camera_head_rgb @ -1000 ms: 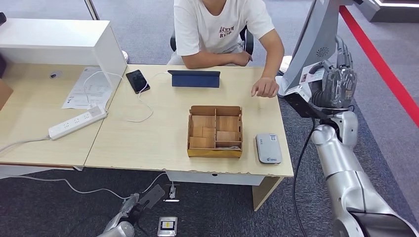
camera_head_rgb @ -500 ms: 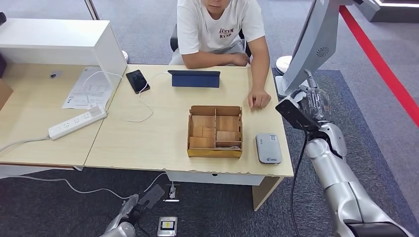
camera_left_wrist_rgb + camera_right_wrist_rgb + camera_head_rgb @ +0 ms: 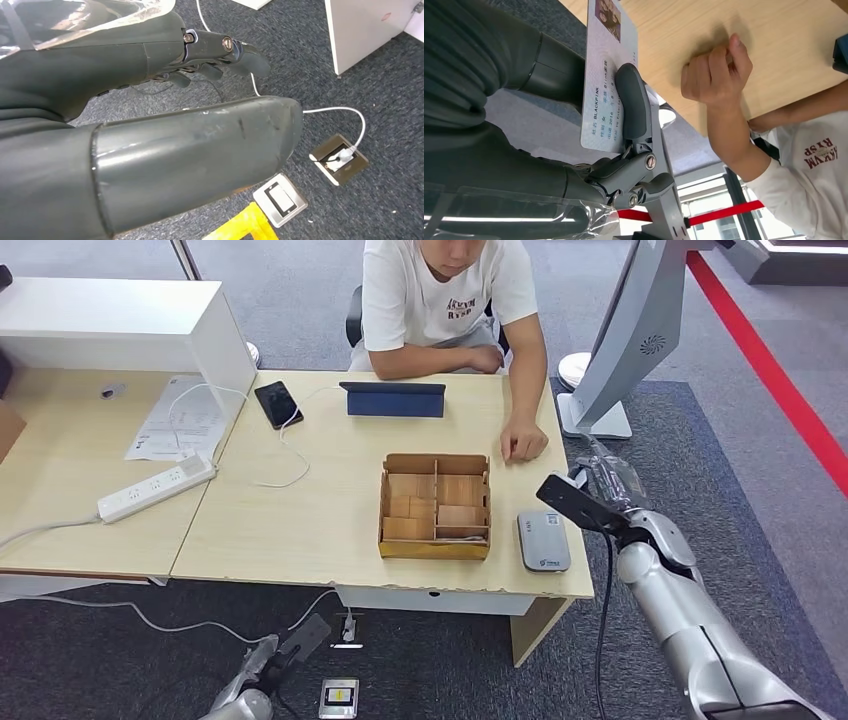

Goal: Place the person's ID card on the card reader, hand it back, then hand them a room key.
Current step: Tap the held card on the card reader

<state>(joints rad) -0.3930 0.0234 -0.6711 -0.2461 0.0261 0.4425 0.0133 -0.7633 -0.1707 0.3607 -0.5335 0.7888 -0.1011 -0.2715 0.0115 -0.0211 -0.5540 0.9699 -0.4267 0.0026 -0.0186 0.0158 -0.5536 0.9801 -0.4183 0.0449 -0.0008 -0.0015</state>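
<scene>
ID card: the right hand (image 3: 574,100) holds the ID card (image 3: 605,75). You see it best in the right wrist view, in the upper middle of the picture.
Fingers on the card: one dark finger (image 3: 631,102) lies flat on the printed face. The thick grey thumb (image 3: 554,70) is behind the card, so the card is pinched between them.
Card direction: in the right wrist view its long side runs up and down the picture. The small photo is at the top end and the lines of print are at the lower end.
Right hand place: in the head view the right hand (image 3: 612,483) is at the right of the picture, just off the bench (image 3: 300,510) edge, up and to the right of the card reader (image 3: 543,540).
Card reader: it is a small grey box lying on the bench, right beside the wooden tray (image 3: 435,506).
Person: the person's hand (image 3: 523,443) rests on the bench in a loose fist, near the right hand.
Left hand: the left hand (image 3: 190,55) hangs over the dark carpet. Its fingers are curled in a bit and hold nothing.
</scene>
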